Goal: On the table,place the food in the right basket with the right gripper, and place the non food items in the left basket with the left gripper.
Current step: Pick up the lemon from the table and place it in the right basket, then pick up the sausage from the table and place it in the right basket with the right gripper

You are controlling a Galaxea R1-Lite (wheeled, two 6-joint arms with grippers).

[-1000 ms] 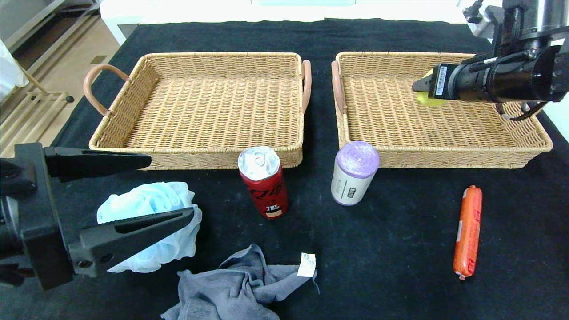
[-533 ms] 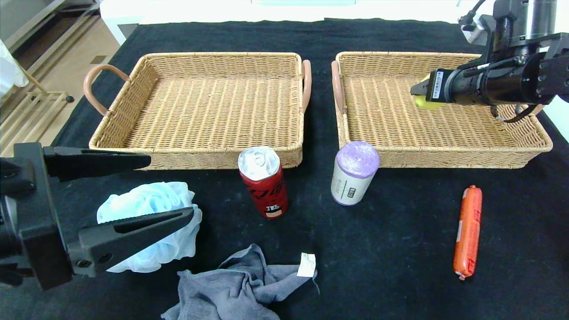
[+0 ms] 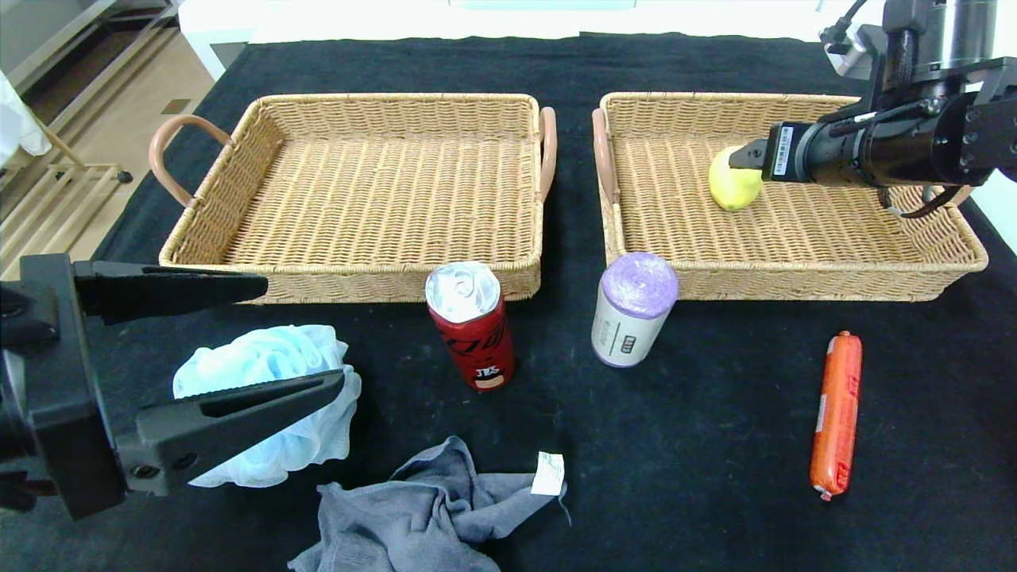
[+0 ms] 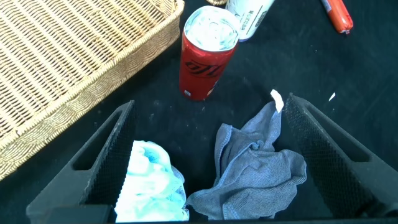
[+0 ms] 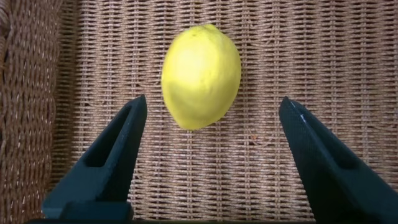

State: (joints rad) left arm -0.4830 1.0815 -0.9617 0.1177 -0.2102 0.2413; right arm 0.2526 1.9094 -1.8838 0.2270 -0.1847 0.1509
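Overhead, the black fabric-topped table [image 3: 699,429] carries two woven wicker baskets; the right basket [image 3: 794,270] holds the yellow lemon [image 3: 732,189], beside the right gripper [image 3: 751,155]. Only its wrist camera shows those fingers [image 5: 106,168] spread wide, clear of the fruit. Nearer, the left gripper [image 3: 262,338] hangs agape over the fluffy light-blue mesh sponge [image 3: 262,373] and crumpled grey cloth [image 4: 255,174].

I see rough woven wicker baskets [image 3: 381,187], a matt black cloth table [image 3: 715,413], a shiny metal-topped can [image 3: 470,324] and a glossy plastic-wrapped sausage [image 3: 836,413].
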